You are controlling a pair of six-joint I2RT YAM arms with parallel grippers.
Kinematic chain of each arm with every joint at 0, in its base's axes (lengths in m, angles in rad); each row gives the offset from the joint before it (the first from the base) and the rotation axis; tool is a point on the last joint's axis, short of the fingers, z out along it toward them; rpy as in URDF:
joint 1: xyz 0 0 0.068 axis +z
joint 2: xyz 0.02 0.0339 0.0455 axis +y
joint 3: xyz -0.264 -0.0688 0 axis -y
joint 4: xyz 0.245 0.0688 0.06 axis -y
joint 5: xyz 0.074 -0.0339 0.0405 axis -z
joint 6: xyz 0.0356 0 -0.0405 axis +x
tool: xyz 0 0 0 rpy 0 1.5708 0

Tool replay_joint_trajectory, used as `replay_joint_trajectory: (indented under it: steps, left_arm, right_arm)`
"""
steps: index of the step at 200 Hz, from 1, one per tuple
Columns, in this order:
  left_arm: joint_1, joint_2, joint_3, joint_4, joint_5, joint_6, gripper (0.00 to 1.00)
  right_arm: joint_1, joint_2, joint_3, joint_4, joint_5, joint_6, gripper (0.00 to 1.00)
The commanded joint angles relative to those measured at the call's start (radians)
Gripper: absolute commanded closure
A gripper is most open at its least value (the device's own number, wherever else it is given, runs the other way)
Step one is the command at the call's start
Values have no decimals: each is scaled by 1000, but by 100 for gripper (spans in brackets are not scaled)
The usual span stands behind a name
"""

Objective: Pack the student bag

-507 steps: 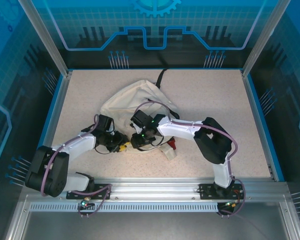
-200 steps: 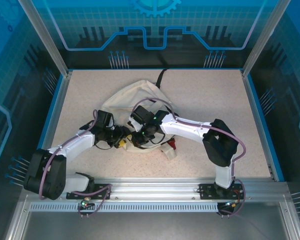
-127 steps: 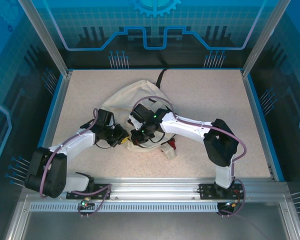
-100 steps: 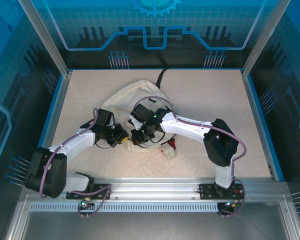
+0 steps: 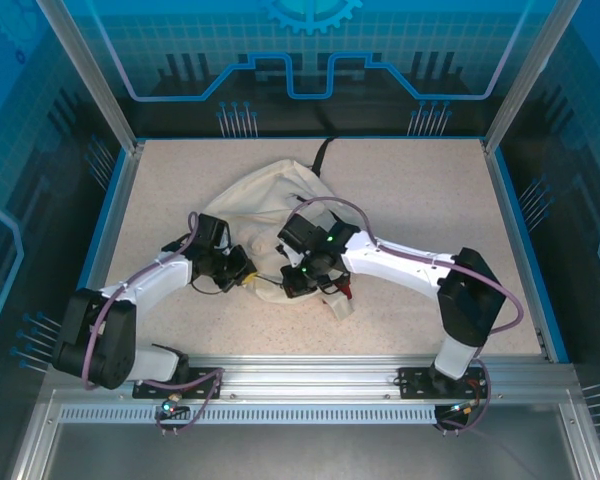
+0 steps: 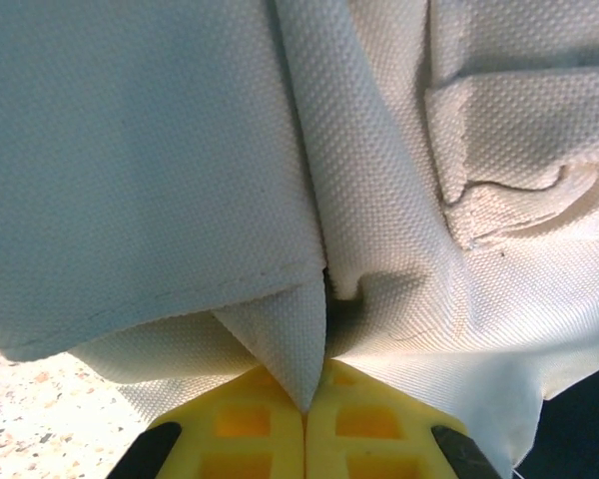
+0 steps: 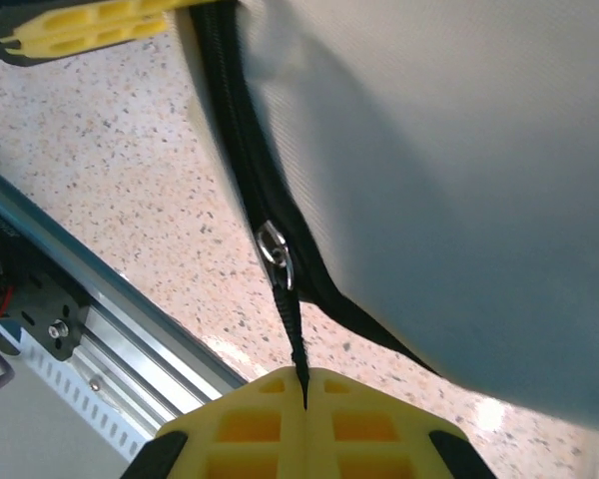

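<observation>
The student bag is a crumpled cream fabric backpack lying mid-table. At the bag's near edge, my left gripper is shut on a fold of its cream cloth; the yellow fingers pinch the tip of that fold. My right gripper sits just to its right, shut on the black zipper pull cord. The cord hangs taut from the metal slider on the black zipper. The left gripper's yellow fingers show at the top left of the right wrist view.
A small white and red object lies on the table right of the right gripper. A black strap trails behind the bag. The aluminium rail runs along the near edge, close under the right gripper.
The left gripper has shut on the bag's fabric. The right arm has swung up and slightly to the right, pulling the zipper cord along with it.
</observation>
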Motion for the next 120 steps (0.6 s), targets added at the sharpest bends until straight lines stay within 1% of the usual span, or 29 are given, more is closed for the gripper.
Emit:
replay_joint_trajectory:
  steps: [1,39,66,80,110,120]
  left_arm:
    - [42,17,40,0,-107,40,96]
    - [50,28,51,-3,-114,52,97]
    - [57,30,57,-3,-118,58,97]
    - [61,34,67,-6,-122,64,97]
    - [75,40,98,-16,-135,80,98]
    - [81,44,111,-18,-143,88,98]
  right_arm:
    - [-2,-73,-33,-180,76,20,100]
    - [-11,-101,-52,-255,203,24,100]
    - [-13,-100,-46,-270,259,40,100]
    - [-15,-95,-32,-274,286,50,100]
    - [-18,-62,27,-310,393,93,100]
    - [-17,-49,50,-295,402,91,100]
